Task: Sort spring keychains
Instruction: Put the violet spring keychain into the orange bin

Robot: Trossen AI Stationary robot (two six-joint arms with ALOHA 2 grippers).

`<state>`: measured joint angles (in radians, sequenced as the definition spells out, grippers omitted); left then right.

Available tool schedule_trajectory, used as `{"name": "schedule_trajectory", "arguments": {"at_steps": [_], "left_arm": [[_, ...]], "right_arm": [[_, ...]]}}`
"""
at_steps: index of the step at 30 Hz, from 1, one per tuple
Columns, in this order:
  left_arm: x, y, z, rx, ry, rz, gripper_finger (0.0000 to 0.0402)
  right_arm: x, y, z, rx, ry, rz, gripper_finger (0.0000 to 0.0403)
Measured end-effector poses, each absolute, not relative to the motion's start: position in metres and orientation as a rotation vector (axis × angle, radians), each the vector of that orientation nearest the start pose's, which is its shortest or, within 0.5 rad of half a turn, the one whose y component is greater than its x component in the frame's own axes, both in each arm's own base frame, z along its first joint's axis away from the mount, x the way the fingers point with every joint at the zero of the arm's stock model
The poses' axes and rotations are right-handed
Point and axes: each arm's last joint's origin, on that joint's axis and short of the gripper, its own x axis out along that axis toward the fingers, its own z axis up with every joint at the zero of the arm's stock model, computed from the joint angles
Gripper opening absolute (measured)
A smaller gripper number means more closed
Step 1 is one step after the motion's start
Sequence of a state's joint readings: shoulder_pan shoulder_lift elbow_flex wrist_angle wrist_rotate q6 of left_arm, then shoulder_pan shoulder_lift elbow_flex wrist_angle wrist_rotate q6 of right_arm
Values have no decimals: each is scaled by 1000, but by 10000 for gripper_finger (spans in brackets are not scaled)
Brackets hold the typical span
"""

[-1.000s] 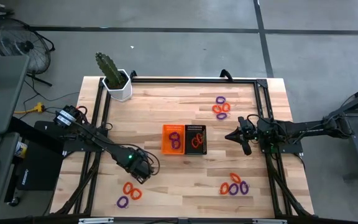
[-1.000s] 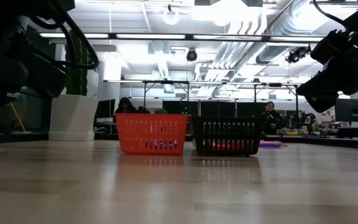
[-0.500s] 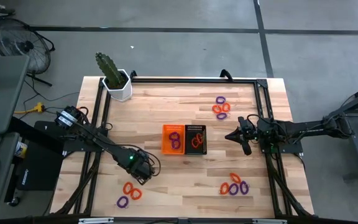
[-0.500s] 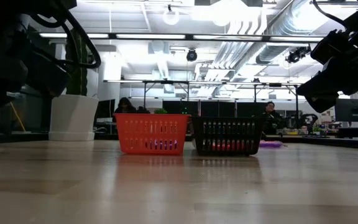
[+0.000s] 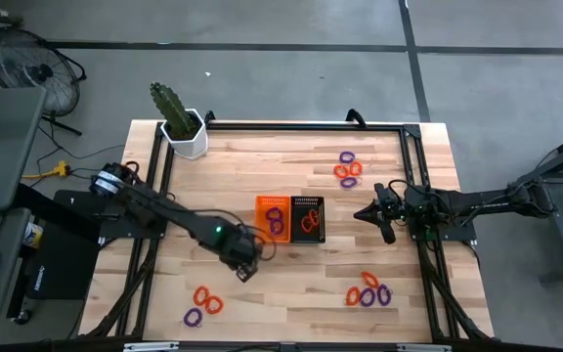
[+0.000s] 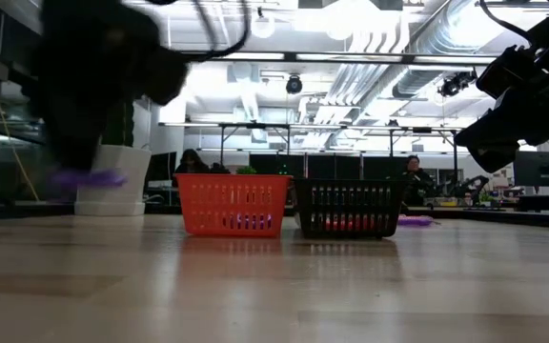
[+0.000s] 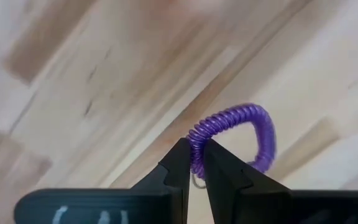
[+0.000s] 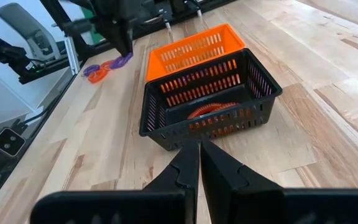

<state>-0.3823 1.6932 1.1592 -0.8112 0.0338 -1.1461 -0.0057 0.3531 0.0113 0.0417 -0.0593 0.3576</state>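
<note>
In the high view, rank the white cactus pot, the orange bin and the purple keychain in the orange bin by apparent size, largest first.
1. Orange bin and white cactus pot: they look about alike, so I would not rank one above the other.
2. Purple keychain in the orange bin: clearly the smallest.

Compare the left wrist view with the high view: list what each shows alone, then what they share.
Left wrist only: the left hand pinching a purple spring keychain above the wood.
High only: the orange bin and black bin, the loose keychain clusters, the cactus pot, and the right hand waiting shut beside the black bin.
Both: the wooden table.
</note>
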Motion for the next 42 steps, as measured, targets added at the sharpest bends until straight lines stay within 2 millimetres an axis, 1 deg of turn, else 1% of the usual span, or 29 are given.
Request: {"name": "schedule_trajectory", "arguments": {"at_steps": [9,13,16,22,25,27,34,37,39,42], "left_arm": [[323,-84,236,-721,1210,386,33],[332,-68,251,-713,1164,392,33],[335,-56,256,-685,1133,428,33],[338,-30,256,-634,1092,516,33],[345,-21,247,-641,1084,553,33],[347,-17,241,-642,1111,568,33],[358,-16,225,-665,1133,542,33],[357,-16,225,-655,1144,520,33],[357,-16,226,-655,1145,519,39],[357,-16,226,-654,1146,520,60]], "right_arm": [[116,1,141,365,307,-1,12],[116,1,141,365,307,-1,12],[116,1,141,365,306,-1,12],[116,1,141,365,306,-1,12],[116,1,141,365,306,0,12],[116,1,141,365,307,-1,12],[116,1,141,365,305,-1,12],[116,1,141,365,306,0,12],[116,1,141,365,307,-1,12],[116,1,141,365,306,-1,12]]}}
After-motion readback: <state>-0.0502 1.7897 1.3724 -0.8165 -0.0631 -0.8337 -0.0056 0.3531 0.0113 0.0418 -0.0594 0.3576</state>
